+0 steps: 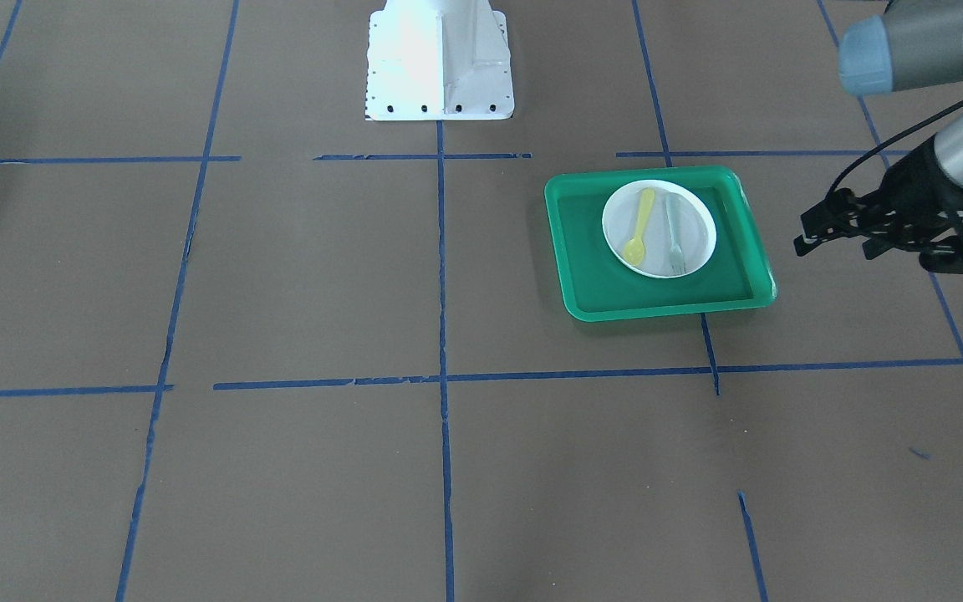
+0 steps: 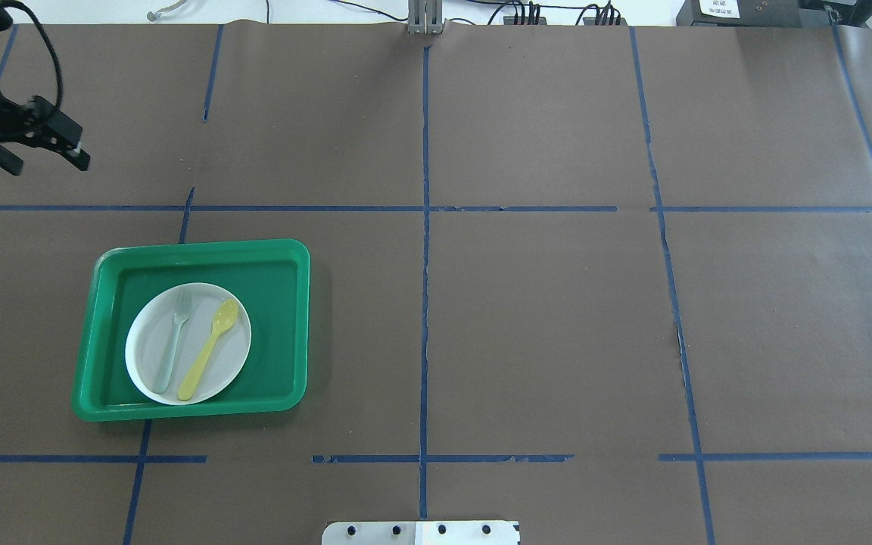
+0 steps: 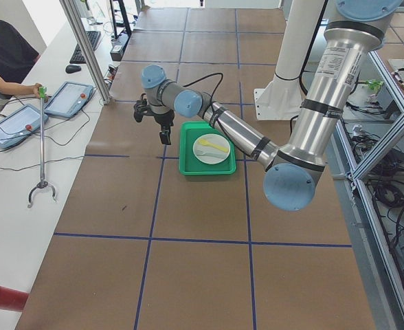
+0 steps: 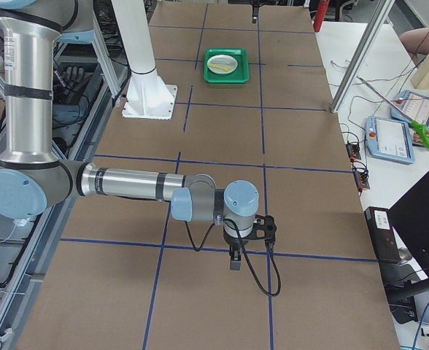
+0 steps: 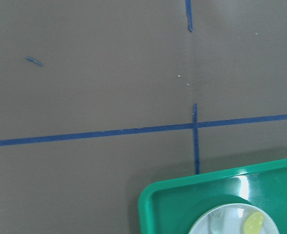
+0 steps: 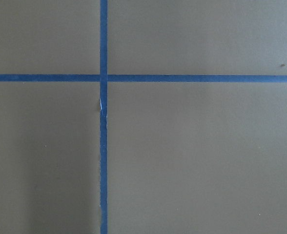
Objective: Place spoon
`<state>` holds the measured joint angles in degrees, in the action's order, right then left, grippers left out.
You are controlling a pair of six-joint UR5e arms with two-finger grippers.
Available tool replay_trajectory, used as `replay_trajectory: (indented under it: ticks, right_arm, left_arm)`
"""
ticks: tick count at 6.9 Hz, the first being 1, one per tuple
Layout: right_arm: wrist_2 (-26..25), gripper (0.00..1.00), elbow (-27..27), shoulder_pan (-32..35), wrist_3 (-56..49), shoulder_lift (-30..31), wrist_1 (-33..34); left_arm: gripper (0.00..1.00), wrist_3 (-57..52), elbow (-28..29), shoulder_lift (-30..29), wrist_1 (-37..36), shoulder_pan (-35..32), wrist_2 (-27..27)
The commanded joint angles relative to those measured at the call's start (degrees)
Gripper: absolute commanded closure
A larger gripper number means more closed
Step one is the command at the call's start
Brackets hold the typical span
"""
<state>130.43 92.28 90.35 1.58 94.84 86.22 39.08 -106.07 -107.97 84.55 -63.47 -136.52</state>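
A robotics lab is shown. The table (image 3: 188,227) is covered in brown paper gridded with blue tape (image 2: 425,303), and teach pendants (image 3: 70,98) and aluminium framing (image 3: 86,51) are seen beside it.

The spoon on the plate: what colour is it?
Yellow. The spoon shows best in the overhead exterior view.

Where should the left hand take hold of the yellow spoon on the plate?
Mid-handle, from straight above, closing across its width. The spoon lies flat on the plate, so a side approach has nothing to get under; the handle is straight and slim. The fork lies close beside it, so stay centred.
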Motion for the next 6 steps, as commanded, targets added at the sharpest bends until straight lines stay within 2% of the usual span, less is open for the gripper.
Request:
replay_trajectory:
  ticks: [1,2,4,6]
  right_arm:
    - [0.0,0.00,0.0,0.0,0.0,0.0,0.0]
    - [0.0,0.00,0.0,0.0,0.0,0.0,0.0]
    - [0.0,0.00,0.0,0.0,0.0,0.0,0.0]
    - [0.0,0.00,0.0,0.0,0.0,0.0,0.0]
  left_arm:
    - [0.08,9.7,-1.2,-1.5,2.4,11.9,9.2]
    - [0.11,8.7,-1.8,-1.5,3.8,15.7,16.7]
    - [0.13,7.2,-1.4,0.3,7.3,20.2,18.0]
    - [0.15,7.1,-0.7,3.9,14.8,22.9,18.0]
